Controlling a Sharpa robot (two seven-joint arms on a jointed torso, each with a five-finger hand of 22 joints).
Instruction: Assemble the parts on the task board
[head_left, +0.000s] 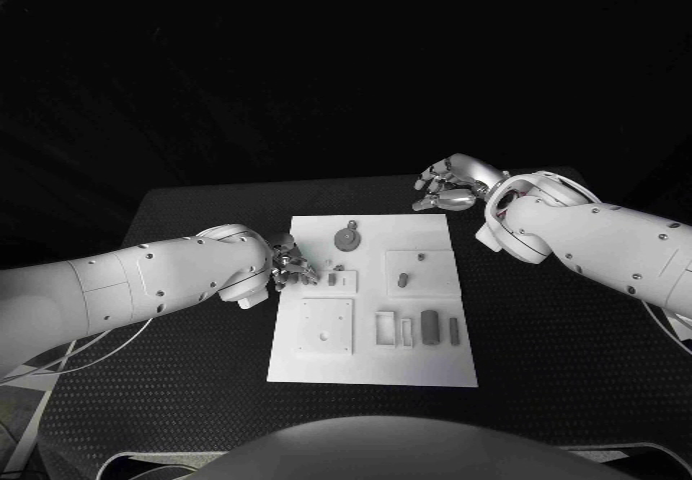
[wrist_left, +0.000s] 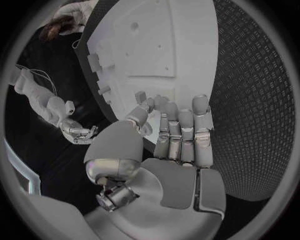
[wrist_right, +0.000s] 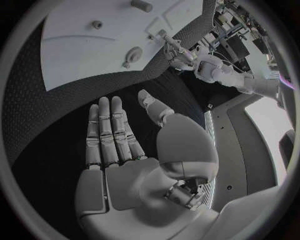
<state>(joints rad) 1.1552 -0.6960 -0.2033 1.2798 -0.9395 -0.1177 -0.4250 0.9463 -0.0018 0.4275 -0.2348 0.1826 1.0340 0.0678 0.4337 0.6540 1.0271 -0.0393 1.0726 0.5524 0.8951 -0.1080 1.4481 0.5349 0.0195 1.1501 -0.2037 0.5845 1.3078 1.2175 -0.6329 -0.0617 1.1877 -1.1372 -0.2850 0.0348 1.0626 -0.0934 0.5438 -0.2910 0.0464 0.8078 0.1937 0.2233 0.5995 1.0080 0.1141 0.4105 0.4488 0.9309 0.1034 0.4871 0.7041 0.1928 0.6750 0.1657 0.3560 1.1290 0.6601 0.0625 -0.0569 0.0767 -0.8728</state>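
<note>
White board (head_left: 372, 300) lies in the middle of the black table (head_left: 548, 330), with small grey parts spread over it. A round part (head_left: 346, 238) sits near the far edge. A small peg (head_left: 404, 279) stands on a raised square toward the right edge, and two long parts (head_left: 430, 325) lie side by side near the right edge, next to an open frame. A square plate (head_left: 326, 325) with holes rests toward the near left corner.

The left hand (head_left: 293, 263) is at the board's left edge, fingertips over a small part there; whether it pinches it I cannot tell. The right hand (head_left: 450, 185) hangs beyond the far right corner, released, fingers apart, grasping nothing.

Most parts look loose and unseated, so I judge the assembly barely begun, with nearly every piece left to fit.
</note>
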